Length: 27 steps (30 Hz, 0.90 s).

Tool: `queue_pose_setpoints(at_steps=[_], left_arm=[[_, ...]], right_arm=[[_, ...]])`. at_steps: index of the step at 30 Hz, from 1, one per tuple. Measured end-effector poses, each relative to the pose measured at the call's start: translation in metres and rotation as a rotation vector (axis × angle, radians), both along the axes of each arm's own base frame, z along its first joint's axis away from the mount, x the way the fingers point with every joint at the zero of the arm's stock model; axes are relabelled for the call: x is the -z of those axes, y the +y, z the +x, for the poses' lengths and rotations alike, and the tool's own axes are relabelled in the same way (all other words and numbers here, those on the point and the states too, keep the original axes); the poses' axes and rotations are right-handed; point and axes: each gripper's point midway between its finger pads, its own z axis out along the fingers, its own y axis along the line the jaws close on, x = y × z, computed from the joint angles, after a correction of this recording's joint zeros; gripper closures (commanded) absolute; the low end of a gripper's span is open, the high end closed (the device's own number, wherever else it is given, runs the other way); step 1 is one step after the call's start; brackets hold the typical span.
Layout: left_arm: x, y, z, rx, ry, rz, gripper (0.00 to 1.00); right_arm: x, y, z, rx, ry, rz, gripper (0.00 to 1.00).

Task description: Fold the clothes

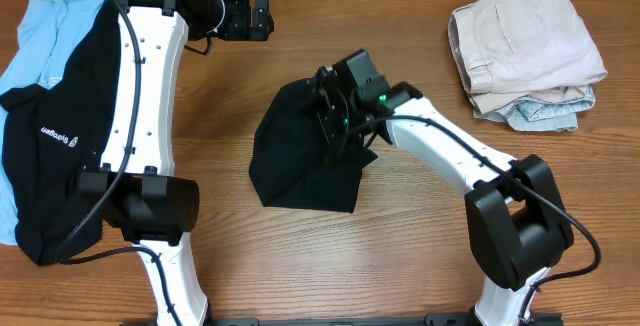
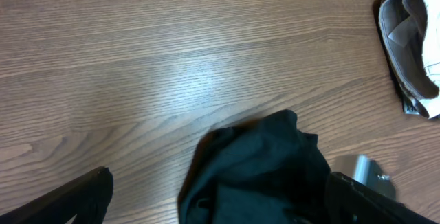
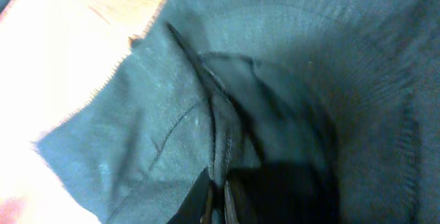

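Note:
A black garment point(image 1: 300, 156) lies partly folded in the middle of the table. It also shows in the left wrist view point(image 2: 261, 172) and fills the right wrist view point(image 3: 289, 80). My right gripper point(image 1: 335, 126) is a little above the table at the garment's upper right part, its fingers point(image 3: 221, 200) shut on a pinched fold of the black cloth. My left gripper point(image 1: 262, 16) is raised at the back of the table, away from the garment, and its fingers point(image 2: 220, 203) are spread wide and empty.
A stack of folded beige and light clothes point(image 1: 525, 51) sits at the back right, also in the left wrist view point(image 2: 412, 45). A pile of unfolded clothes, a black shirt point(image 1: 55, 136) on light blue cloth point(image 1: 45, 26), lies at the left edge.

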Motion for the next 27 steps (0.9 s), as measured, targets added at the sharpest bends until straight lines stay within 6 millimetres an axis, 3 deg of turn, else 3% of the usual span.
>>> queue_pose_setpoints(at_steps=[6, 15, 16, 17, 18, 20, 23, 27], left_arm=[[0.0, 0.0, 0.0, 0.011, -0.006, 0.009, 0.0], [0.001, 0.003, 0.001, 0.009, -0.009, 0.025, 0.0], [0.001, 0.003, 0.001, 0.01, -0.009, 0.026, 0.0], [0.001, 0.003, 0.001, 0.009, -0.01, 0.028, 0.0], [0.001, 0.004, 0.001, 0.008, -0.01, 0.029, 0.0], [0.001, 0.004, 0.001, 0.008, -0.01, 0.03, 0.0], [0.001, 0.004, 0.001, 0.006, -0.011, 0.033, 0.0], [0.001, 0.005, 0.001, 0.005, -0.011, 0.035, 0.0]], right_arm=[[-0.045, 0.004, -0.015, -0.024, 0.07, -0.022, 0.96], [-0.021, -0.044, -0.098, 0.01, 0.437, -0.243, 0.96], [-0.017, -0.048, -0.103, 0.019, 0.463, -0.261, 0.75], [-0.013, -0.053, -0.109, 0.029, 0.49, -0.281, 0.42], [-0.009, -0.056, -0.113, 0.038, 0.511, -0.293, 0.22], [0.001, -0.062, -0.123, 0.05, 0.548, -0.321, 0.13], [0.009, -0.069, -0.131, 0.061, 0.58, -0.347, 0.13], [0.009, -0.069, -0.123, 0.088, 0.564, -0.334, 0.17]])
